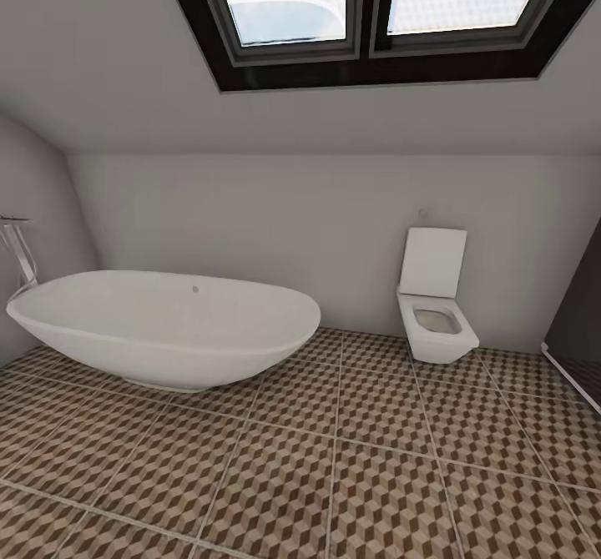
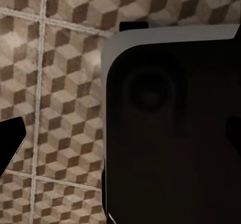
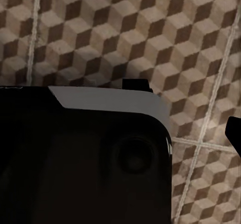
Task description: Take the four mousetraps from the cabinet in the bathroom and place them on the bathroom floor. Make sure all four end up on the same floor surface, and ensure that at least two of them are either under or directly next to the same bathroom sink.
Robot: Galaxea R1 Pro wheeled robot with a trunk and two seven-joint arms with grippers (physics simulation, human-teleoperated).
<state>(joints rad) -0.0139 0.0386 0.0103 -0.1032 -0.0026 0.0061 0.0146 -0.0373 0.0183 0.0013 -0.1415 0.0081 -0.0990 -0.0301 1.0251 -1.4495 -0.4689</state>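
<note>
The bathroom floor (image 1: 334, 475), tiled in a brown and cream cube pattern, spreads across the lower half of the head view. The mousetraps, the cabinet and the sink are out of view. In the left wrist view my left gripper (image 2: 120, 138) hangs over the floor (image 2: 60, 83) and the robot's own dark base (image 2: 170, 133). One black fingertip (image 2: 10, 143) sits at the frame's edge, the jaws wide apart and holding nothing. My right gripper (image 3: 120, 133) hangs likewise over the floor (image 3: 125, 38), with one fingertip (image 3: 234, 133) at the edge and nothing held.
A big oval white bathtub (image 1: 167, 325) stands at the left with a chrome tap (image 1: 18, 250) behind it. A square white toilet (image 1: 434, 317) hangs on the back wall. A dark shower edge (image 1: 576, 359) is at the right, a skylight (image 1: 376, 8) above.
</note>
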